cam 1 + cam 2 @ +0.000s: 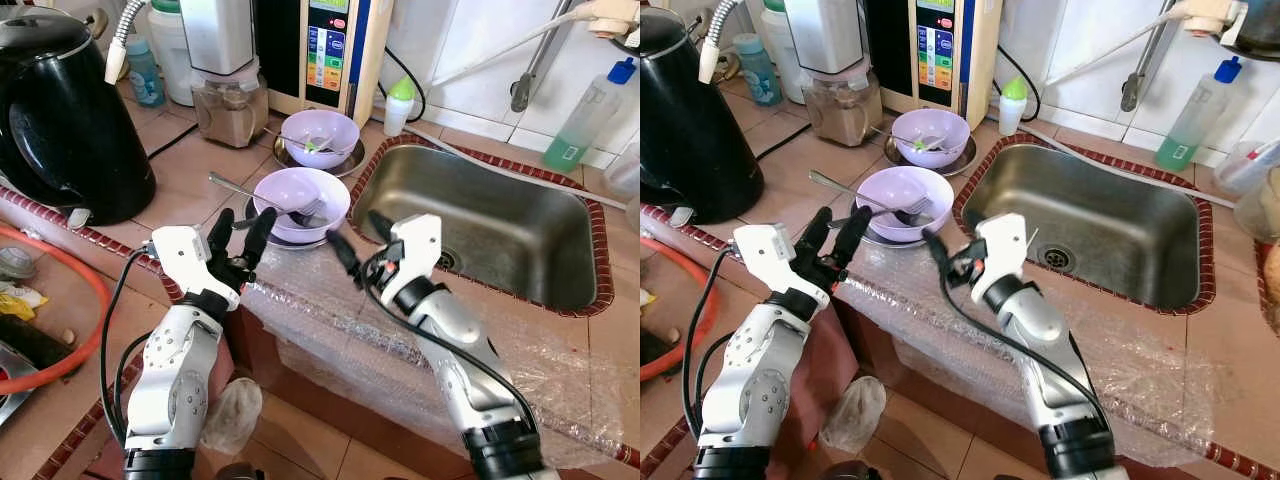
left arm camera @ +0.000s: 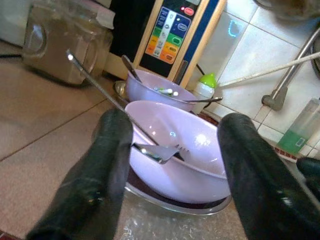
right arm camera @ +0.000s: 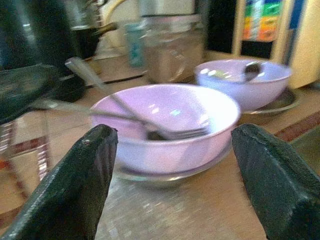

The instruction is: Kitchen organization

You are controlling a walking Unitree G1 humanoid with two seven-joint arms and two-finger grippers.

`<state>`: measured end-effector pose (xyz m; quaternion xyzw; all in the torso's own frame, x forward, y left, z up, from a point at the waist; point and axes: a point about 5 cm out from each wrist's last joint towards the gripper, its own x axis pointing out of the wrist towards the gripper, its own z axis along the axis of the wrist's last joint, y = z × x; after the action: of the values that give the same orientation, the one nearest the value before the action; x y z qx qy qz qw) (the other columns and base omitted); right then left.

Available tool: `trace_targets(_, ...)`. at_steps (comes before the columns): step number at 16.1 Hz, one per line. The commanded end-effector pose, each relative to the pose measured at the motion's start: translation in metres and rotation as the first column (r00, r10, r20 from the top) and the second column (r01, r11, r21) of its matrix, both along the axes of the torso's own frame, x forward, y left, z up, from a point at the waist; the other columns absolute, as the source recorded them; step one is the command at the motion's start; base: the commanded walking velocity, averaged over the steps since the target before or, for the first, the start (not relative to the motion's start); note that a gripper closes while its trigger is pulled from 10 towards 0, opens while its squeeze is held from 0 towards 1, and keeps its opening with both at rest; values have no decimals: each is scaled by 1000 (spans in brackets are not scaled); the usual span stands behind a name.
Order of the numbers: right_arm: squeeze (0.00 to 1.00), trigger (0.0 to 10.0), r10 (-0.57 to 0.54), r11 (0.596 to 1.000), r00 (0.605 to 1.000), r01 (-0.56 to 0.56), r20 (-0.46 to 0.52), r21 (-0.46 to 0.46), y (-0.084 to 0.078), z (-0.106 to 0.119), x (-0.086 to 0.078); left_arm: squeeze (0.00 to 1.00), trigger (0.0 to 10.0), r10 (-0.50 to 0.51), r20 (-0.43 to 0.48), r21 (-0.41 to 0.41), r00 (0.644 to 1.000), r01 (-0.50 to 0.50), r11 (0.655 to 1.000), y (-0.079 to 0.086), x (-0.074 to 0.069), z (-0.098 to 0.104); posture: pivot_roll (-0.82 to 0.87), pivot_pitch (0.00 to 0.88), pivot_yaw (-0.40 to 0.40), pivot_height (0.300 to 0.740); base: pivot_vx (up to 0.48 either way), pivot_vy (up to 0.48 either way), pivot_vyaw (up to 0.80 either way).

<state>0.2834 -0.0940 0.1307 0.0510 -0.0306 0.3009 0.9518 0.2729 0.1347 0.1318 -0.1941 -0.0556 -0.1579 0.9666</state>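
Two open grippers are held before a lilac bowl on a tiled kitchen bench.

The terracotta-tiled bench (image 1: 180, 170), edged with wrinkled clear plastic film (image 1: 330, 320), is backed by white wall tiles. The near lilac plastic bowl (image 1: 300, 200), with a metal fork (image 1: 260, 192) inside, is set on a steel saucer just beside the stainless steel sink (image 1: 480, 225). The left gripper (image 1: 238, 235) and right gripper (image 1: 362, 243) are spread wide, gripping nothing. Writing on the coloured panel of the wood-framed appliance (image 1: 328, 45) cannot be read.

Bare bench (image 1: 190, 170) lay left of the left pincer (image 1: 240, 228); a bowl (image 1: 300, 200) with fork (image 1: 262, 194) stood just ahead.
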Motion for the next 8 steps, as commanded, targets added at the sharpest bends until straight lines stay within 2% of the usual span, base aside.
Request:
trace_targets(1, 0, 10000, 49, 999, 999, -49, 3, 3, 1, 4, -3, 0, 0, -28, -2, -3, 1000, 28, 1000, -2, 2, 1, -17, 0, -9, 740, 0, 0, 0)
trace_targets(5, 0, 10000, 65, 997, 998, -65, -3, -29, -6, 4, -4, 0, 0, -69, -10, -9, 998, 69, 998, -7, 2, 0, -19, 0, -7, 740, 0, 0, 0)
trace_targets(7, 0, 10000, 59, 998, 998, -59, -3, -33, -7, 4, -3, 0, 0, -87, -36, -81, 996, 84, 993, -9, 4, 1, -20, 0, -1, 740, 0, 0, 0)
trace_targets(8, 0, 10000, 60, 998, 998, -60, -3, -33, -6, 4, -3, 0, 0, -93, -34, -79, 995, 90, 993, -10, 5, 1, -21, 0, 1, 740, 0, 0, 0)
